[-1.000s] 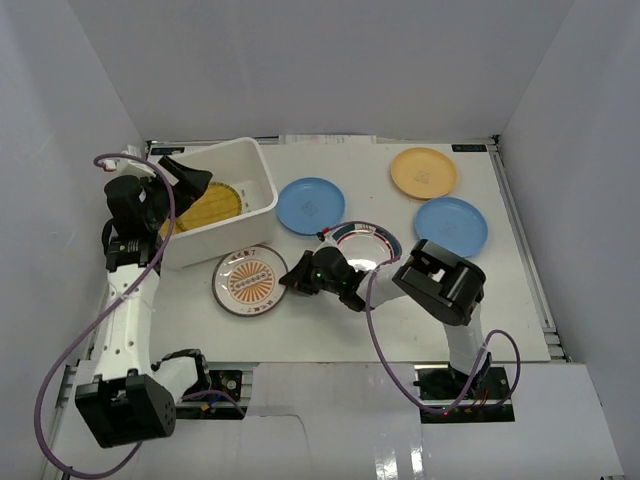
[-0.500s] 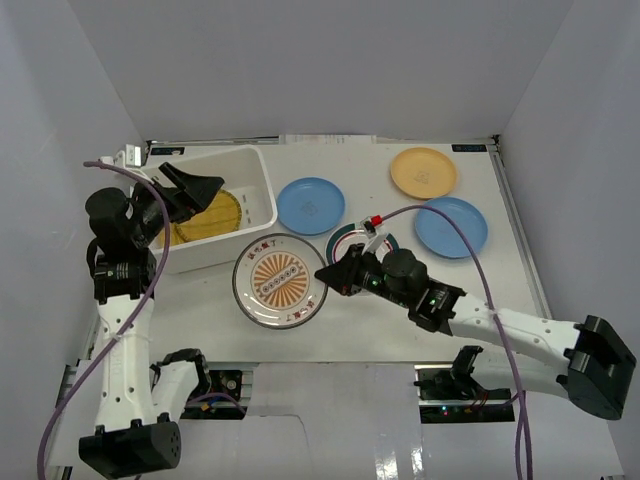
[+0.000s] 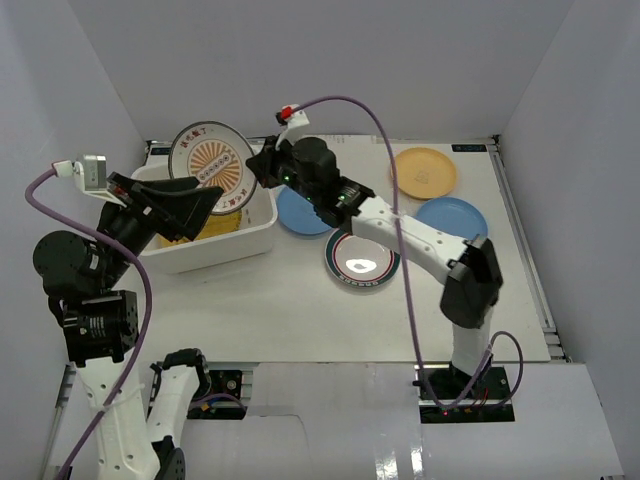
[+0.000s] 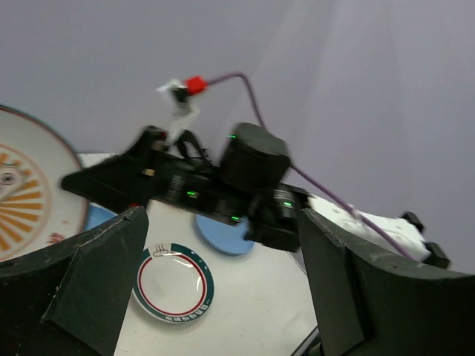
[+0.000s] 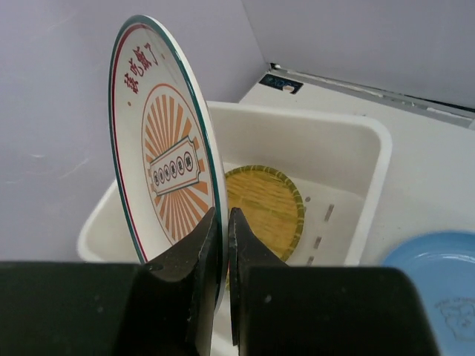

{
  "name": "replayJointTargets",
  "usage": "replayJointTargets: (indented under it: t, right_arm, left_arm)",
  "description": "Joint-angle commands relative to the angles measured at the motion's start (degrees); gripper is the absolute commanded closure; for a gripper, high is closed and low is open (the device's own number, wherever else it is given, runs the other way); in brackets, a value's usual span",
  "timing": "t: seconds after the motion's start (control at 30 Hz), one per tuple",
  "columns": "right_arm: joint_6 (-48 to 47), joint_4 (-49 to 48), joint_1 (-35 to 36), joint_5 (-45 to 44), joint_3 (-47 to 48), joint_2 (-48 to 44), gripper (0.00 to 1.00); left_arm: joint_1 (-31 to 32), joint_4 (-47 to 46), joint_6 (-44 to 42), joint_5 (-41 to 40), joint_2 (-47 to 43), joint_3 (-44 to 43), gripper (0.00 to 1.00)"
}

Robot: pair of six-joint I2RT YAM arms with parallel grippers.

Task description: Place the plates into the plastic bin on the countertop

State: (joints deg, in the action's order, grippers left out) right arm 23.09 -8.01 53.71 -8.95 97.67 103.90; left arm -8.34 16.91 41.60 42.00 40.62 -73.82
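Note:
My right gripper [image 3: 256,166] is shut on the rim of the white plate with the orange pattern [image 3: 209,154] and holds it on edge above the white plastic bin [image 3: 216,250]. The right wrist view shows the jaws [image 5: 225,222] pinching that plate [image 5: 167,141] over the bin [image 5: 377,174], with a yellow woven plate [image 5: 269,202] lying inside. My left gripper [image 3: 200,202] is open and empty, raised over the bin's left part. In the left wrist view its fingers [image 4: 96,282] are spread wide [image 4: 223,274]. The green-rimmed plate [image 3: 362,260] lies on the countertop [image 3: 300,310].
A blue plate [image 3: 303,214] lies right of the bin, partly under the right arm. An orange-tan plate [image 3: 423,172] and a second blue plate [image 3: 451,220] lie at the back right. White walls enclose the table; metal rails edge it.
My right gripper lifted the orange-patterned plate off the table and carried it back-left to above the bin, tipping it on edge. My left arm rose with its gripper open.

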Motion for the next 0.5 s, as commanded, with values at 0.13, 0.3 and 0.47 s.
replayJointTargets:
  t: [0.13, 0.3, 0.47]
  right_arm:
    - [-1.2, 7.7, -0.4, 2.1, 27.6, 25.3, 0.92]
    - [2.5, 5.9, -0.5, 3.1, 28.5, 29.3, 0.92]
    - [2.1, 5.7, -0.5, 0.8, 26.4, 27.3, 0.40]
  left_arm:
    - [2.6, 3.0, 1.1, 1.0, 0.0, 4.0, 0.05]
    - [3.1, 3.0, 1.5, 0.8, -0.3, 7.7, 0.04]
    - [3.2, 2.5, 2.5, -1.7, -0.3, 13.4, 0.02]
